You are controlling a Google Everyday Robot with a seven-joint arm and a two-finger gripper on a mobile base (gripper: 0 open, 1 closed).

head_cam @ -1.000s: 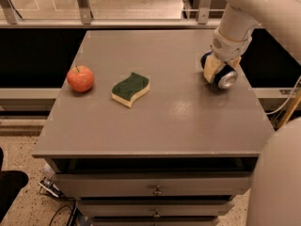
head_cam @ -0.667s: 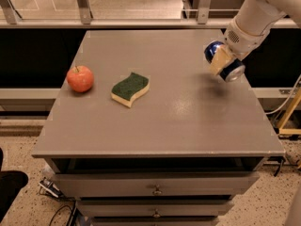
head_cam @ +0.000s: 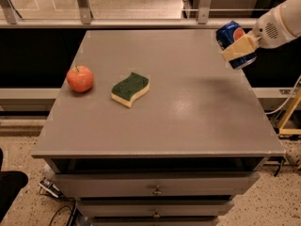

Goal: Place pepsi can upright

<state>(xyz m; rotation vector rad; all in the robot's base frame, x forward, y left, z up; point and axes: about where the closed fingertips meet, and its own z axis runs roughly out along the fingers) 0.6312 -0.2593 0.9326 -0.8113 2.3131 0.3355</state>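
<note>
grey worktop [head_cam: 188,102], 2 o'clock edge: jaws hold the tilted pepsi can [head_cam: 229,33] aloft; released there, it could roll off.

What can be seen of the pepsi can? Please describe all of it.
The can is blue metal with a red-and-white round logo. It hangs tilted in the air over the far right edge of the table. It touches only the gripper, whose cream fingers clamp across its middle.

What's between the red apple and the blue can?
In the camera view, only a green sponge, beside the apple; then bare table up to the pepsi can, clamped in the gripper above its far right edge.
</note>
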